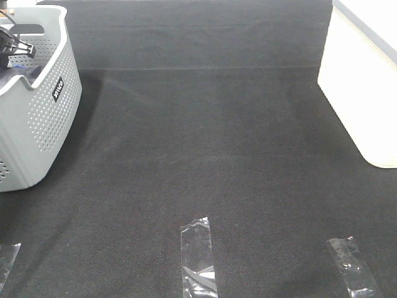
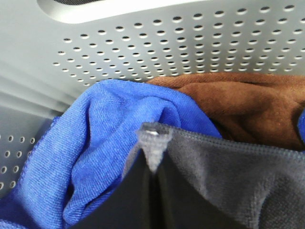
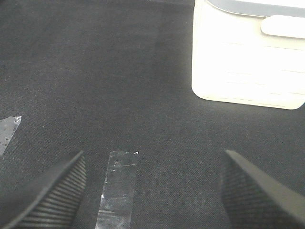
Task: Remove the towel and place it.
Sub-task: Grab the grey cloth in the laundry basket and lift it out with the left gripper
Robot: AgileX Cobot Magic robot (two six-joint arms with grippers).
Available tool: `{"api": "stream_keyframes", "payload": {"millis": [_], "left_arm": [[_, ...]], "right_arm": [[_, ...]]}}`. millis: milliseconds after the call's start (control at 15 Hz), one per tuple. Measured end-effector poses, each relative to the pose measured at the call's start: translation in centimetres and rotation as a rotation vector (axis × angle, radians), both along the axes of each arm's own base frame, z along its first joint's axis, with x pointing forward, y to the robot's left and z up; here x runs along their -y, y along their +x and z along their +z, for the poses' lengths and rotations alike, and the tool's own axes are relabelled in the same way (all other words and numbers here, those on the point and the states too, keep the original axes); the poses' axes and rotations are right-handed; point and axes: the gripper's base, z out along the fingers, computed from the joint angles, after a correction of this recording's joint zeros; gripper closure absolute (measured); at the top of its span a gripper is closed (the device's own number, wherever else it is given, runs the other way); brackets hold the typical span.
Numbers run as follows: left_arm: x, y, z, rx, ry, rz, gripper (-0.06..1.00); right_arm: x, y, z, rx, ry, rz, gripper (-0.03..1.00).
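left pincer (image 2: 153, 168) is clenching on the towel (image 2: 238, 186): i am seeing its two dark fingers (image 2: 136, 195) pressing together with a corner of the grey hem sticking up between their tips. the towel is lying inside the basket (image 2: 190, 43), spreading away from the pinched corner with its stitched edge showing. a blue cloth (image 2: 109, 138) is bunching up just beside that corner, touching the towel, and a brown cloth (image 2: 238, 105) is lying behind both, against the basket's perforated wall.

from the high camera i am watching the basket (image 1: 56, 118) sitting at the left edge of the dark mat (image 1: 205, 136), with the black parts of the left arm (image 1: 11, 46) reaching down over its rim. from up here i am not making out the towel itself.

right pincer (image 3: 152, 191) is hanging released, its ribbed fingers (image 3: 52, 191) standing wide apart with nothing between them. it is hovering over the mat, above a strip of clear tape (image 3: 119, 186). a white bin (image 3: 248, 62) is sitting beyond it; in the high view that bin (image 1: 356, 93) is standing at the right edge of the mat, well apart from the basket. more tape strips are showing along the near edge of the mat.
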Motion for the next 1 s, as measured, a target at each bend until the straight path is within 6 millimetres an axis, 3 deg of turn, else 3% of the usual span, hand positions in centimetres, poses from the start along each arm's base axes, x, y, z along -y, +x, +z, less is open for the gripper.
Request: {"api": "stream_keyframes", "payload": {"millis": [200,467,533,1000], "left_arm": [[0.0,-0.2,0.2,-0.015,0.007,-0.007,0.94],[0.2,-1.1,4.3,0.026,-0.003,-0.001,0.94],[0.2,-1.1,4.3,0.026,-0.003,-0.001,0.94],[1.4,-4.8,15.0,0.172,-0.049,-0.078,0.94]], "right_arm": [[0.0,0.0,0.0,0.000,0.000,0.000,0.24],[0.0,0.0,0.0,0.000,0.000,0.000,0.24],[0.0,0.0,0.0,0.000,0.000,0.000,0.24],[0.0,0.0,0.0,0.000,0.000,0.000,0.24]]}}
